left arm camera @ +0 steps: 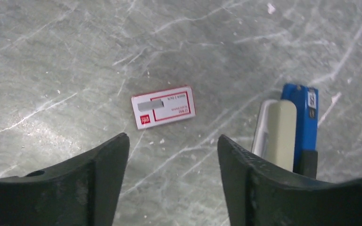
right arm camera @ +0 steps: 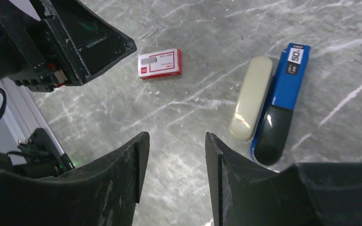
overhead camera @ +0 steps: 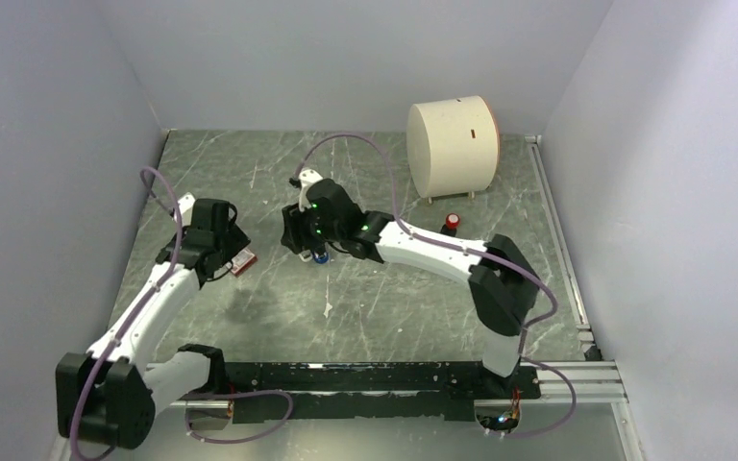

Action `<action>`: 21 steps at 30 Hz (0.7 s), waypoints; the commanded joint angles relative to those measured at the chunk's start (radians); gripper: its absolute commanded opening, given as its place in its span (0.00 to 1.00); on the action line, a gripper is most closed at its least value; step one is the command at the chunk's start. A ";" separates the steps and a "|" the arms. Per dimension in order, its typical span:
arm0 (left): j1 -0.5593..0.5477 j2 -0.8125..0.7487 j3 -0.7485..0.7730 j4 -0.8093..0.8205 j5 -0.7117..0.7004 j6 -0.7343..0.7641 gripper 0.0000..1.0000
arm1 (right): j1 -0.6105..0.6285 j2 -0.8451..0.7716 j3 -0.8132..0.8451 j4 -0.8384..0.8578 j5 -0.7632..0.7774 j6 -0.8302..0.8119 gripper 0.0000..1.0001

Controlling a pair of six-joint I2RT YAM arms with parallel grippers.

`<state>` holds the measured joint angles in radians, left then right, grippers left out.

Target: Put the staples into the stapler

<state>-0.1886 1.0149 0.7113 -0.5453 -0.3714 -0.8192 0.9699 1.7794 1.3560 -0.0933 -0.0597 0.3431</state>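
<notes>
Left gripper (left arm camera: 172, 141) fingers stand wide and empty near the staple box (left arm camera: 163, 107), flat on the table (left arm camera: 52, 70), probably lined up to pick it. Right of the box, the stapler (right arm camera: 283, 94) lies flat with a cream oblong piece (right arm camera: 252, 99) touching its side; the right gripper (right arm camera: 176, 136) hovers beside it, fingers narrower and empty, likely to open it. You face no obstruction from the white drum (overhead camera: 452, 144) and red-capped item (overhead camera: 452, 222), well apart at the rear right.

The stapler (right arm camera: 287, 89) lies flat on the table (right arm camera: 193, 28). It has a slim blue body, a black rounded end and a white "50" label at the other end. A cream oblong piece (right arm camera: 252, 99) touches its side. The staples box (right arm camera: 159, 63), small, white and red, lies flat, apart from it.
</notes>
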 commanded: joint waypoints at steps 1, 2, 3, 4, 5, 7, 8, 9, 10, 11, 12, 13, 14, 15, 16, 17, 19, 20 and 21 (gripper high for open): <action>0.077 0.093 0.032 0.142 -0.039 -0.021 0.70 | 0.003 0.105 0.102 -0.013 -0.027 0.084 0.50; 0.097 0.124 0.053 0.144 -0.027 -0.002 0.68 | 0.003 0.113 0.117 -0.011 -0.028 0.089 0.50; 0.104 0.158 0.080 0.136 -0.040 0.013 0.68 | 0.003 0.120 0.121 -0.007 -0.030 0.095 0.50; 0.111 0.204 0.107 0.129 -0.057 0.024 0.70 | 0.003 0.120 0.119 0.000 -0.032 0.099 0.50; 0.124 0.236 0.121 0.132 -0.053 0.040 0.71 | 0.003 0.118 0.112 0.009 -0.033 0.107 0.51; 0.164 0.302 0.119 0.181 0.026 0.066 0.72 | 0.003 0.107 0.089 0.030 -0.043 0.116 0.51; 0.196 0.334 0.109 0.220 0.109 0.074 0.70 | 0.003 0.100 0.077 0.041 -0.051 0.119 0.51; 0.229 0.372 0.101 0.251 0.188 0.074 0.67 | 0.003 0.096 0.068 0.045 -0.058 0.123 0.51; 0.249 0.403 0.096 0.277 0.256 0.079 0.60 | 0.003 0.092 0.062 0.046 -0.063 0.124 0.51; 0.258 0.434 0.093 0.292 0.290 0.081 0.54 | 0.002 0.089 0.058 0.045 -0.070 0.123 0.51; 0.262 0.454 0.089 0.307 0.312 0.085 0.51 | 0.003 0.085 0.055 0.039 -0.074 0.121 0.51; 0.263 0.471 0.087 0.319 0.332 0.095 0.50 | 0.003 0.081 0.052 0.036 -0.077 0.121 0.51; 0.263 0.484 0.090 0.315 0.334 0.099 0.48 | 0.003 0.077 0.048 0.032 -0.079 0.119 0.51; 0.262 0.492 0.093 0.312 0.330 0.105 0.47 | 0.003 0.073 0.044 0.031 -0.078 0.117 0.51; 0.261 0.498 0.097 0.307 0.325 0.112 0.46 | 0.003 0.069 0.041 0.027 -0.076 0.115 0.51; 0.261 0.506 0.103 0.292 0.319 0.118 0.45 | 0.003 0.065 0.038 0.025 -0.076 0.114 0.51; 0.256 0.518 0.120 0.254 0.301 0.140 0.44 | 0.003 0.059 0.033 0.023 -0.073 0.109 0.51; 0.251 0.522 0.127 0.233 0.288 0.148 0.43 | 0.003 0.057 0.032 0.022 -0.069 0.109 0.51; 0.238 0.528 0.134 0.204 0.275 0.154 0.42 | 0.003 0.056 0.031 0.019 -0.066 0.109 0.51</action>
<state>0.0681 1.5307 0.8062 -0.2996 -0.1032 -0.7120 0.9699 1.8774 1.4002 -0.0772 -0.1253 0.4526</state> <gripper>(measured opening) 0.434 0.509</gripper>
